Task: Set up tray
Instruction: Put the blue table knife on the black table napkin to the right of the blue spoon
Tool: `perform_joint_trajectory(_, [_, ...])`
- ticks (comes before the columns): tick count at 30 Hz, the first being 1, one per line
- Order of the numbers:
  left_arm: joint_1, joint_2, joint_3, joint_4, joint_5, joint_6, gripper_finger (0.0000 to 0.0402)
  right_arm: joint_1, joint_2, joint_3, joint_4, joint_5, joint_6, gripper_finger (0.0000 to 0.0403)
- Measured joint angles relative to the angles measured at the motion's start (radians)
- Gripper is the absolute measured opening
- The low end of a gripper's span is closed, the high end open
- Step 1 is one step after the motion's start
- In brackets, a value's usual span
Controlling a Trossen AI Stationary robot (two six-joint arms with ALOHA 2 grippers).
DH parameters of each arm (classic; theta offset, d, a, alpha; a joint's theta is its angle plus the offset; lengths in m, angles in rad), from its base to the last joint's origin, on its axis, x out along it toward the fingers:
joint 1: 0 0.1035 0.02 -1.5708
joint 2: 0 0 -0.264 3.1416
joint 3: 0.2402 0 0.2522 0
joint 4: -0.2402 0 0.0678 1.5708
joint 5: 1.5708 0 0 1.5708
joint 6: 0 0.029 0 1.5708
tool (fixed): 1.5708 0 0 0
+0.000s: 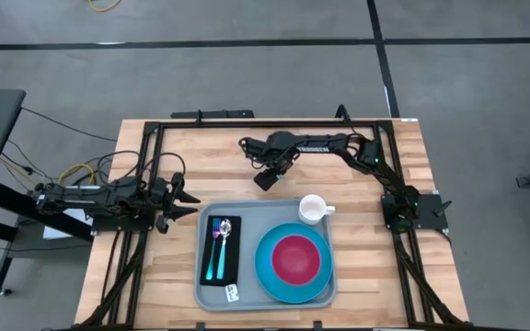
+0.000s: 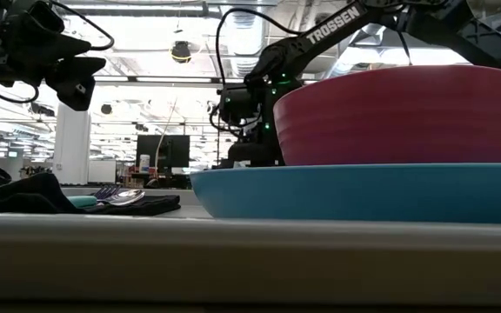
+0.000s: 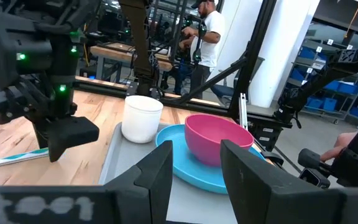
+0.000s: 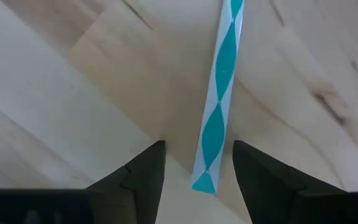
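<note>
A: Where does the large grey-blue plastic tray (image 1: 263, 213) sit?

B: At six o'clock on the pale wooden table (image 1: 210, 152). It holds a round blue plate (image 1: 267, 269) with a magenta bowl (image 1: 296, 257) at its four o'clock corner, a white mug (image 1: 313, 209) at one o'clock, and a black napkin (image 1: 231, 260) with cutlery at nine.

A: And the arms?

B: The right gripper (image 1: 267, 177) hangs at the tray's twelve o'clock, fingers (image 4: 143, 171) spread over a teal-and-white striped straw (image 4: 220, 102) lying on the wood, not touching it. The left gripper (image 1: 184, 205) waits at the tray's ten o'clock, jaws apart, empty.
</note>
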Motion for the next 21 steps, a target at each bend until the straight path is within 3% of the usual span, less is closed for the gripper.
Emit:
perform_joint_trajectory(7, [0.0, 0.0, 0.0, 0.0, 0.0, 0.0, 0.0122, -0.001, -0.004, -0.018, 0.02, -0.004, 0.0, 0.0161])
perform_joint_trajectory(17, [0.0, 0.0, 0.0, 0.0, 0.0, 0.0, 0.0122, 0.006, -0.003, -0.018, 0.026, -0.017, 0.0, 0.0047])
perform_joint_trajectory(21, [0.0, 0.0, 0.0, 0.0, -0.001, 0.0, 0.0122, 0.011, -0.003, -0.018, 0.026, -0.016, 0.035, 0.0035])
